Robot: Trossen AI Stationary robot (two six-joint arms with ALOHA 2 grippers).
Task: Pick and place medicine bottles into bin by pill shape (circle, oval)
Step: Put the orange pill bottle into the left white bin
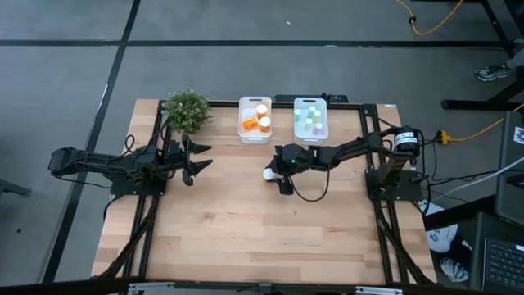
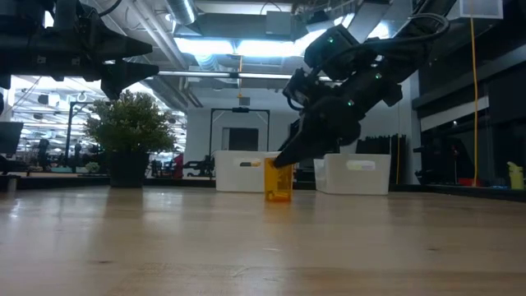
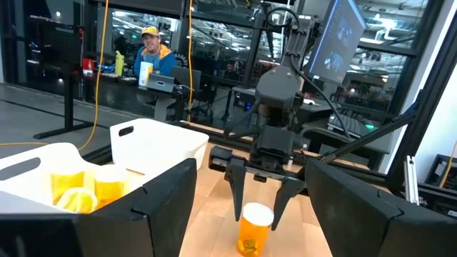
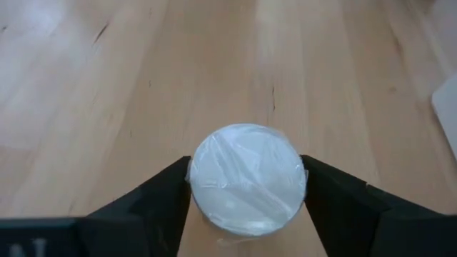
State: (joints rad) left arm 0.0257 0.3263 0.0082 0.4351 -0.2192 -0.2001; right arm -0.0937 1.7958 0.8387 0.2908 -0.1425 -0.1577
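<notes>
A potted plant [image 1: 187, 110] stands at the table's [image 1: 246, 221] far-left corner — a person [image 3: 151, 51] sits beyond.

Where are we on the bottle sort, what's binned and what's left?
Done: three orange bottles lie in the left bin, several pale bottles in the right bin. In hand: the right gripper straddles the last orange bottle, upright on the table; its fingers sit either side of the cap, apparently not yet clamped. Left: lifting it into a bin. The left gripper waits open by the plant.
</notes>
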